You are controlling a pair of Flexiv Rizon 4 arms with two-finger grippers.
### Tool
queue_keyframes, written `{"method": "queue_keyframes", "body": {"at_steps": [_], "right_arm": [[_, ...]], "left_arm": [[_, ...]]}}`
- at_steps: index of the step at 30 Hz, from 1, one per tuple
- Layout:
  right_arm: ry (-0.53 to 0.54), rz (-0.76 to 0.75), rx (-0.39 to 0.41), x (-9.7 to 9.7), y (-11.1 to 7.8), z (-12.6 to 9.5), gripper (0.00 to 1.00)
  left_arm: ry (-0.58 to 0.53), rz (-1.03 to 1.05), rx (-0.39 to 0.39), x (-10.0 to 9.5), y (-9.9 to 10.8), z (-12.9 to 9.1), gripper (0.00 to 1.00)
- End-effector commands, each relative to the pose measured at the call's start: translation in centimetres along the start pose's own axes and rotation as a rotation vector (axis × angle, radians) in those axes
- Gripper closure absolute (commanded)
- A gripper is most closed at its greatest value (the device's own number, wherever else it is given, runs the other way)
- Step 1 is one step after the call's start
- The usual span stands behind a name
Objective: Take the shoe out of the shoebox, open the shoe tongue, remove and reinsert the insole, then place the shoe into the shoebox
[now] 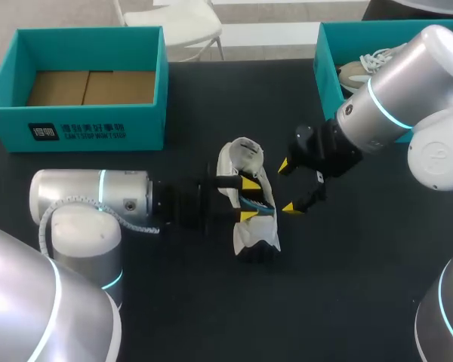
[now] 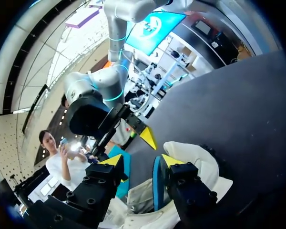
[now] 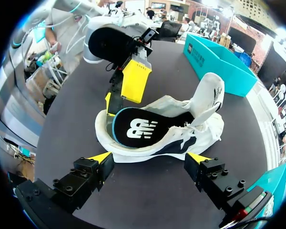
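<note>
A white shoe (image 1: 253, 234) with a dark sole stands upright in the middle of the black table, opening facing up, tongue (image 3: 207, 93) folded back. Its black insole (image 3: 133, 129) with a blue edge sits in the opening, and that edge (image 2: 156, 183) rests against one finger of my left gripper. My left gripper (image 1: 248, 200) comes in from the left and stands open at the shoe's heel end, fingers apart. My right gripper (image 1: 287, 186) hangs open just right of the shoe, which lies ahead of its fingertips (image 3: 100, 157) in the right wrist view.
An open teal shoebox (image 1: 75, 128) with a bare cardboard floor stands at the back left. A second teal box (image 1: 328, 72) at the back right holds another shoe (image 1: 359, 69). My right arm's silver links pass over that box's front.
</note>
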State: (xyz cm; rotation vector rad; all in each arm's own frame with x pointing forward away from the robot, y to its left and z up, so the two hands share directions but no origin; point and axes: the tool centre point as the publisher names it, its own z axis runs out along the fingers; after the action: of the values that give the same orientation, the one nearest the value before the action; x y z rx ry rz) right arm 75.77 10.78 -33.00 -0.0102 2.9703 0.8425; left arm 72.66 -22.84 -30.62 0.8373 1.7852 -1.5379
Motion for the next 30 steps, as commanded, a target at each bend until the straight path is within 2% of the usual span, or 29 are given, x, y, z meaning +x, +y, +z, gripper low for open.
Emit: {"method": "queue_keyframes", "body": {"at_steps": [1,11,16,19,25,29,30], "right_arm": [[-0.002,0.000,0.001,0.1,0.0,0.1,0.00],[-0.002,0.000,0.001,0.1,0.0,0.1,0.00],[-0.002,0.000,0.001,0.1,0.0,0.1,0.00],[-0.002,0.000,0.001,0.1,0.0,0.1,0.00],[-0.002,0.000,0.001,0.1,0.0,0.1,0.00],[-0.002,0.000,0.001,0.1,0.0,0.1,0.00],[-0.002,0.000,0.001,0.1,0.0,0.1,0.00]], "left_arm": [[-0.004,0.005,0.000,-0.4,-0.5,-0.6,0.48],[-0.045,-0.022,0.052,-1.9,-2.4,-1.7,0.38],[-0.040,-0.062,0.078,-2.9,-2.9,-2.1,0.37],[0.004,-0.061,0.077,-4.0,-2.7,-2.6,0.30],[0.101,-0.023,0.079,-5.7,-2.8,-3.4,0.32],[0.278,0.032,0.090,-7.3,-2.4,-4.3,0.36],[0.302,0.065,0.068,-7.5,-2.3,-4.5,0.36]]}}
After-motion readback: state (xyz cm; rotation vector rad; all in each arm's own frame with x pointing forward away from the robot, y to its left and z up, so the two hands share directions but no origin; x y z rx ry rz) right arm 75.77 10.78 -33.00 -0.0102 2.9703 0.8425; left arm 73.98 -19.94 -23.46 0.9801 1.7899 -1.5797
